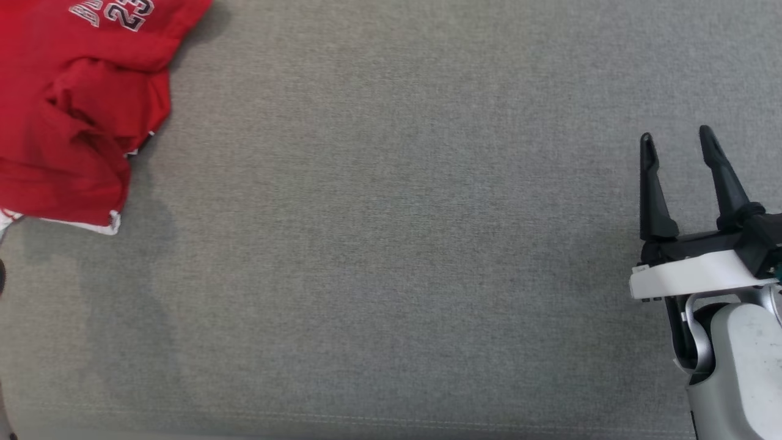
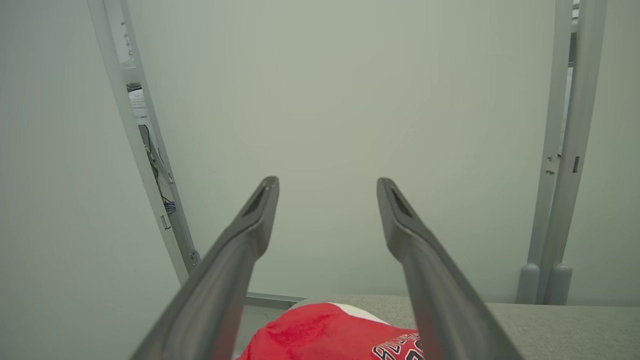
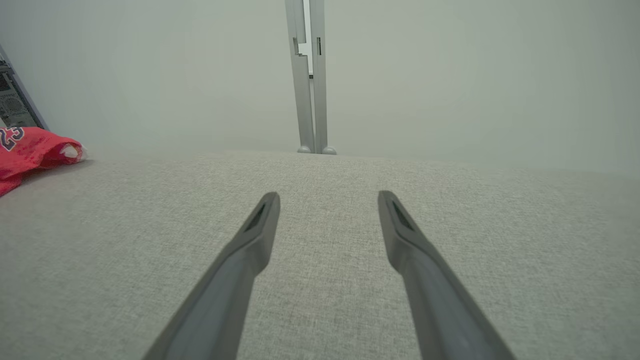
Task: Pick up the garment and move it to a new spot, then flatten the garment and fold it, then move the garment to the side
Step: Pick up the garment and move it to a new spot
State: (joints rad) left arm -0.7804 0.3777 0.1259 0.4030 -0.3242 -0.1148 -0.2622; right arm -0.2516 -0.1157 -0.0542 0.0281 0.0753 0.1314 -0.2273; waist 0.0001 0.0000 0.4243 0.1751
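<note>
The garment [image 1: 73, 110] is a red jersey with white trim and printed numbers, lying crumpled at the far left of the grey fabric surface [image 1: 391, 244]. It also shows at the bottom of the left wrist view [image 2: 325, 335] and at the left edge of the right wrist view [image 3: 30, 150]. My right gripper [image 1: 675, 143] stands open at the right side, far from the garment, nothing between its fingers. My left gripper [image 2: 327, 187] is open above the garment, pointing at the wall, holding nothing.
A pale wall with grey frame posts [image 3: 310, 80] stands behind the surface. A stitched seam runs along the surface's front edge [image 1: 391, 421]. Equipment and cables sit behind a post [image 2: 150, 145] at the left.
</note>
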